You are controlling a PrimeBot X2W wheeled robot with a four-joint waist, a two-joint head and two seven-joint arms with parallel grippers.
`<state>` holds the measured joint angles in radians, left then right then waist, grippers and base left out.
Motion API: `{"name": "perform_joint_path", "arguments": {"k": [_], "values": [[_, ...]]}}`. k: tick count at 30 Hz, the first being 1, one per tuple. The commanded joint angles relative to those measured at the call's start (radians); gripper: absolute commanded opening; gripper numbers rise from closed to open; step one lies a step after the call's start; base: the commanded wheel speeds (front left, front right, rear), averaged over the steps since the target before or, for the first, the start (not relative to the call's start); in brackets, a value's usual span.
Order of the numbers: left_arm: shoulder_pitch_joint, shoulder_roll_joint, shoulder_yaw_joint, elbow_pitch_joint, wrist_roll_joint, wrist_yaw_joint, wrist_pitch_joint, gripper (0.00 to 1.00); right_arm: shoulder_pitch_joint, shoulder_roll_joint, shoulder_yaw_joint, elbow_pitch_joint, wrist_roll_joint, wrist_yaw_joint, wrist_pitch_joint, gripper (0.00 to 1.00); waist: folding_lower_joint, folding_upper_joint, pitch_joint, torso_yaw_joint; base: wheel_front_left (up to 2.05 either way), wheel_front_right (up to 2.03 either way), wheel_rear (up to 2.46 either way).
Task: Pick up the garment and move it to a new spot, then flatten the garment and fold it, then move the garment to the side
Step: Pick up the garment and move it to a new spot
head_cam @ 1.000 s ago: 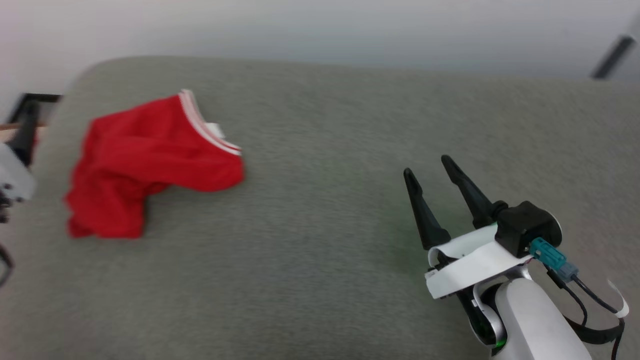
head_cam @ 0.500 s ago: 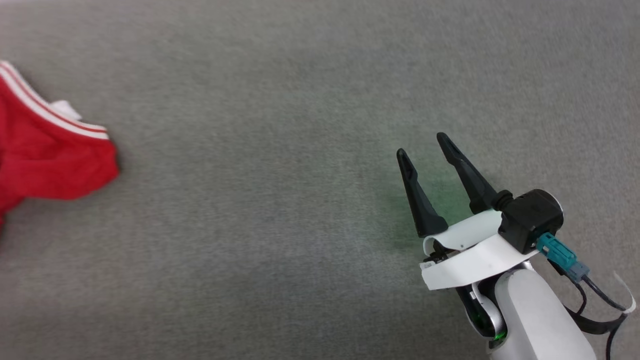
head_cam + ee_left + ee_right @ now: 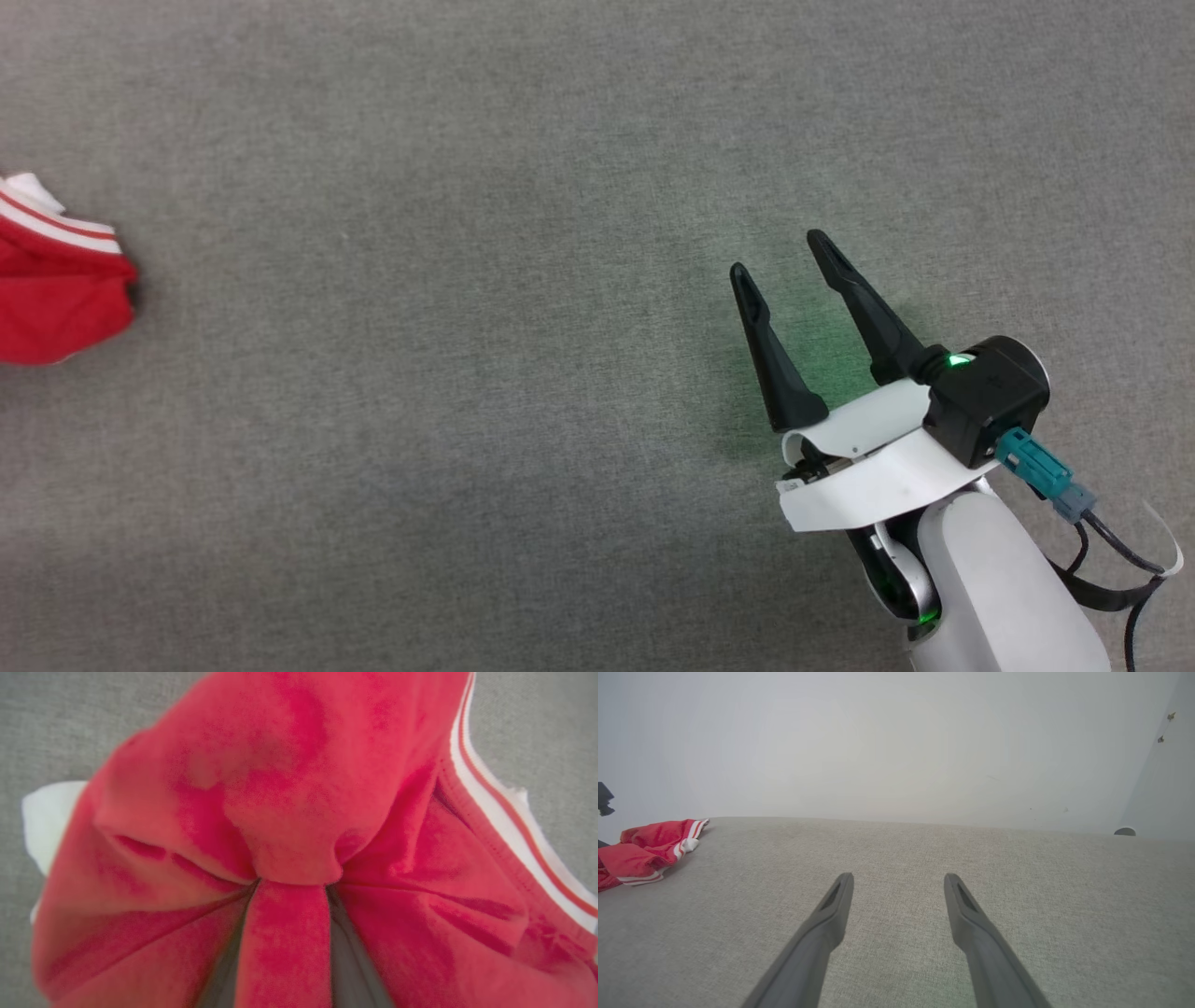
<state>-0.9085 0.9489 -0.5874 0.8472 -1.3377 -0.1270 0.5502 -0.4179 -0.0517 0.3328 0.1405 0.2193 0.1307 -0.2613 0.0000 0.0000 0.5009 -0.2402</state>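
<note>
Overhead first: from the head view, one garment lies at the far left edge of the grey fabric surface, a red bunch with white-and-red striped trim on its upper side, cut off by the frame. Well apart from it, at the lower right, the right gripper hangs over bare fabric with its two dark fingers spread and nothing between them (one green light glows on the wrist, and one teal connector plugs in beside it). Seen from the left wrist, red cloth crowds the frame; the left gripper pinches a fold of the garment, folds fanning from the pinch, with grey fingers showing either side of a red strip. In the right wrist view the two fingers stand parted, and the garment lies far to the left against a pale wall.
</note>
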Motion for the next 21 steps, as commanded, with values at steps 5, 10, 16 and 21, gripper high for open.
{"name": "perform_joint_path", "arguments": {"k": [5,10,16,21], "values": [[0.065,-0.112,-0.07,-0.05,0.026,-0.006,-0.151,0.0,0.009,0.002,-0.005,0.019,0.003,0.0,-0.006,1.0,0.0,0.0,-0.065,0.045,0.0,0.0,0.0],[0.041,-0.08,-0.084,-0.112,0.014,-0.008,-0.28,0.0,0.029,0.001,-0.009,0.04,0.021,0.0,-0.005,1.0,0.0,0.0,-0.138,0.081,0.0,0.0,0.0],[0.016,-0.126,-0.088,-0.275,-0.064,-0.005,-0.364,0.0,0.062,0.001,-0.039,0.044,0.055,0.0,-0.006,1.0,0.0,0.0,-0.196,0.101,0.0,0.0,0.0],[-0.007,-0.162,-0.153,-0.483,-0.067,-0.005,-0.349,0.0,0.094,0.001,-0.087,0.027,0.073,0.0,-0.005,1.0,0.0,0.0,-0.202,0.092,0.0,0.0,0.0]]}}
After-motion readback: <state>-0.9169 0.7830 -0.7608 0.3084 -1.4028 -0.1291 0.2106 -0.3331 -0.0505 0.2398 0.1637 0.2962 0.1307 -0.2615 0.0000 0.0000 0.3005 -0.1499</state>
